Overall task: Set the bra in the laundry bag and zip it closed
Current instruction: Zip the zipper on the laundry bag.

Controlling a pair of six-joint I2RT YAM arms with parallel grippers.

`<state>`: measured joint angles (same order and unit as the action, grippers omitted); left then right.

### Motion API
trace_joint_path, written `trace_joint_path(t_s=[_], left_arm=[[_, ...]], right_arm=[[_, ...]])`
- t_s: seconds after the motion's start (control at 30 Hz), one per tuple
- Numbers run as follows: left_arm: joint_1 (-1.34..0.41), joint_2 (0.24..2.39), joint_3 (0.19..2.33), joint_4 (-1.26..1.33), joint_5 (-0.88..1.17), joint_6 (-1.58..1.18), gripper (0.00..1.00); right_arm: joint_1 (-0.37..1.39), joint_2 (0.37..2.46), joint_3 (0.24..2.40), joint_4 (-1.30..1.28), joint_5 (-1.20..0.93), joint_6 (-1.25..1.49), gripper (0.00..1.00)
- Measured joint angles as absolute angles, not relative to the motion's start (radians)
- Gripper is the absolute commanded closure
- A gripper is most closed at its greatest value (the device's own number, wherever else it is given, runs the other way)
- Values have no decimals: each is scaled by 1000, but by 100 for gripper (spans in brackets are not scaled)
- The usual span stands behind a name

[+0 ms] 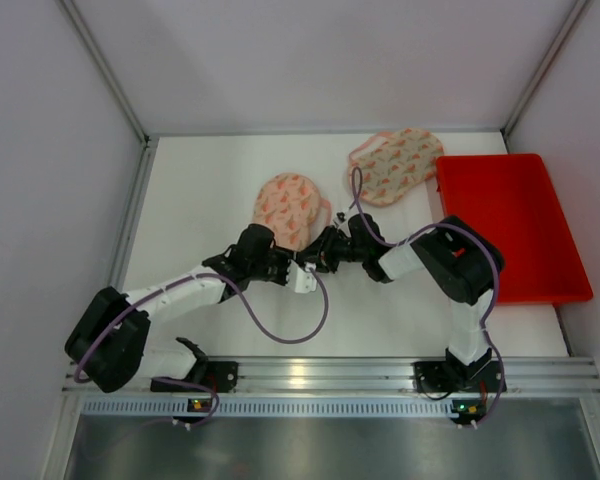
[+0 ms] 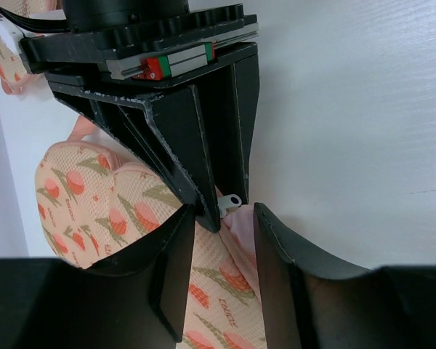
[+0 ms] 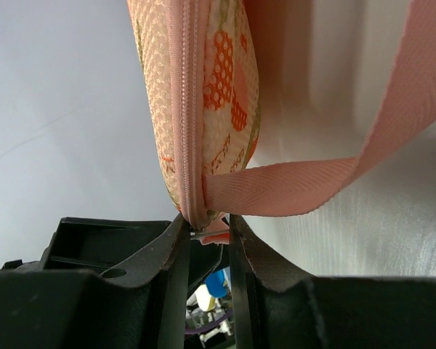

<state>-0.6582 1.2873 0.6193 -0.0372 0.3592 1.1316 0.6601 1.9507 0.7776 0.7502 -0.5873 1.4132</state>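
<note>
At frame centre, the right gripper (image 3: pixel 207 227) clamps the end of the peach mesh laundry bag (image 1: pixel 288 205); the left gripper (image 2: pixel 218 218), jaws parted, could miss its small silver zipper pull (image 2: pixel 229 200).

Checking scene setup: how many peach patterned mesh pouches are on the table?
2. The near pouch lies mid-table where both arms meet; the far pouch lies farther back, beside the red tray. No third shows.
</note>
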Motion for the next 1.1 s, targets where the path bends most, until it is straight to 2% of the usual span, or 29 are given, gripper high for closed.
trace_joint_path(t_s=[0.2,0.57,1.1], left_arm=[[-659,1305,612,-16,364,1164,59],[-658,1207,535,-46,368,1209,57],[-658,1288,536,-2,339,1196,63]], right_arm=[[660,1951,772,740,-577,1434,100],[661,1951,772,744,-577,1462,100],[661,1951,764,762,-573,1497,100]])
